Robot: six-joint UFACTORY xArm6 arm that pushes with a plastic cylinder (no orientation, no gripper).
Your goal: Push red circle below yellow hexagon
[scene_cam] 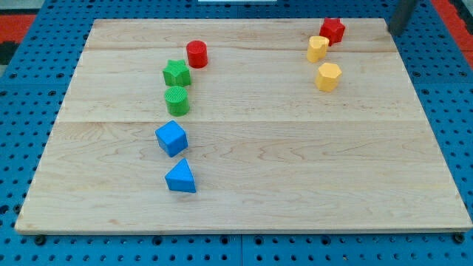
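Camera view, no writing, red circle [196, 54], yellow hexagon [328, 76] well apart.

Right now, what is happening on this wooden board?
An arm with a rod pushes blocks about. The rod shows at the view's top right corner, off the board; my tip cannot be made out. The red circle stands untouched at the upper left, beside the green star. The yellow hexagon lies far to the view's right, so the push has not begun.
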